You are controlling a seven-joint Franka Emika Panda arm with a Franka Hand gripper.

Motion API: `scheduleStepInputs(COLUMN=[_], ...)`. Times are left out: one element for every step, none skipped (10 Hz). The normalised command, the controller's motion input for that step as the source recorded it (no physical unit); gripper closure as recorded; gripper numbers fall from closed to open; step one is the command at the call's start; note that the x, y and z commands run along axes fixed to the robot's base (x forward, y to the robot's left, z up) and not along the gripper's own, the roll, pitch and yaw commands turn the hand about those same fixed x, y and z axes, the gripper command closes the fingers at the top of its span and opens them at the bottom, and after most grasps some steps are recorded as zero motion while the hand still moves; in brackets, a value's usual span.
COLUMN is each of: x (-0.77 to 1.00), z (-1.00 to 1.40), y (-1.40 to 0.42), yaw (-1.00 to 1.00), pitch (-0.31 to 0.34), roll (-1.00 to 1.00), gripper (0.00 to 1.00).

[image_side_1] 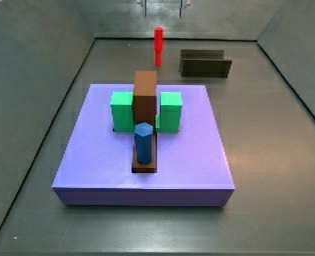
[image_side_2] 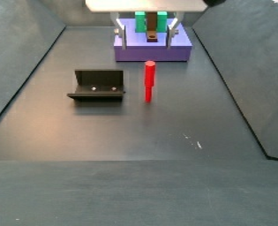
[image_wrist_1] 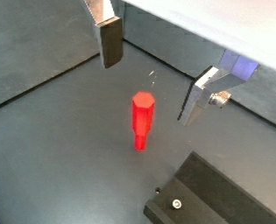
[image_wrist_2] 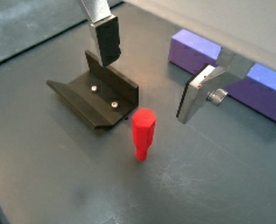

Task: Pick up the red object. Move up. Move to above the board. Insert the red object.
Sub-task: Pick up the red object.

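The gripper (image_wrist_1: 150, 77) hangs over the dark tabletop (image_wrist_1: 46, 149) with its fingers (image_wrist_1: 109, 44) wide apart and nothing between them. In both wrist views the red peg (image_wrist_1: 141, 121) stands straight up on the tabletop, lower than the finger tips, and not touching either one. So the job right now is the pick-up, and it has not been done yet. To do it well, I think the gripper should first line up so the peg sits right in the middle of the gap. Then it should go straight down, slowly, so a finger does not bump the top and knock the peg over. The peg is thin and tall, so it looks easy to tip. The fingers should close gently on its upper half and hold it straight. The fixture (image_wrist_2: 95, 96) sits near the peg, so the fingers should not swing toward it. In a side view the board (image_side_1: 145, 108) lies on a purple block (image_side_1: 80, 150), well apart from the peg. It sits between green cubes (image_side_1: 124, 111), with a blue peg (image_side_1: 144, 141) standing in it. I can see a hole in the board in the other side view.
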Motion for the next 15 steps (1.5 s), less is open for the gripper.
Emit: scheduleStepInputs(x=[0.0, -0.03, -0.01, -0.1, -0.03, 0.0, 0.0, 0.0, 0.0, 0.0, 0.0, 0.0, 0.0, 0.0, 0.0], z=[-0.35, -0.35, -0.41, -0.38, -0.21, -0.19, -0.19, -0.22, -0.28, -0.27, -0.23, -0.18, 0.0, 0.0, 0.0], y=[0.08, 0.13, 0.13, 0.17, 0.07, 0.05, 0.03, 0.0, 0.0, 0.0, 0.0, 0.0, 0.01, 0.0, 0.0], yaw=[-0.06, -0.08, -0.08, -0.09, -0.07, -0.07, -0.05, -0.03, 0.0, 0.0, 0.0, 0.0, 0.0, 0.0, 0.0], pitch=[-0.05, -0.066, -0.083, -0.101, -0.05, -0.036, -0.043, -0.067, -0.09, -0.097, -0.093, -0.066, 0.0, 0.0, 0.0], roll=[0.0, 0.0, 0.0, 0.0, 0.0, 0.0, -0.01, -0.04, -0.04, -0.06, -0.06, -0.05, -0.01, 0.0, 0.0], gripper=[0.0, 0.0, 0.0, 0.0, 0.0, 0.0, 0.0, 0.0, 0.0, 0.0, 0.0, 0.0, 0.0, 0.0, 1.0])
